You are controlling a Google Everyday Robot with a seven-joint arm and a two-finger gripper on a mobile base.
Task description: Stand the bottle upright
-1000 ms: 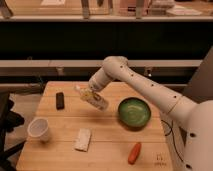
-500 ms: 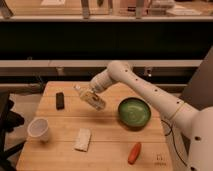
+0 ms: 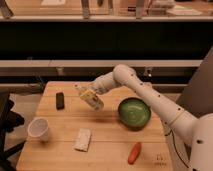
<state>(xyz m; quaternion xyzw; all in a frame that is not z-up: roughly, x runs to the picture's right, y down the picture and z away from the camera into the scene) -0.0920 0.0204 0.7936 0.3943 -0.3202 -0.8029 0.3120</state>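
The bottle (image 3: pixel 93 100) is a small slim pale bottle with a yellowish-white label. It is held tilted above the wooden table (image 3: pixel 110 145), left of the green bowl (image 3: pixel 134 112). My gripper (image 3: pixel 88 93) is at the end of the white arm that reaches in from the right, and it is shut on the bottle's upper part. The bottle's lower end points down and to the right, close to the tabletop.
A white paper cup (image 3: pixel 39 129) stands at the front left. A flat white block (image 3: pixel 83 139) lies in the front middle. A small black object (image 3: pixel 60 100) lies at the back left. An orange carrot-like object (image 3: pixel 134 152) lies at the front right.
The arm's wrist has moved slightly down and to the right, turning the bottle a little more upright. The other objects have not moved.
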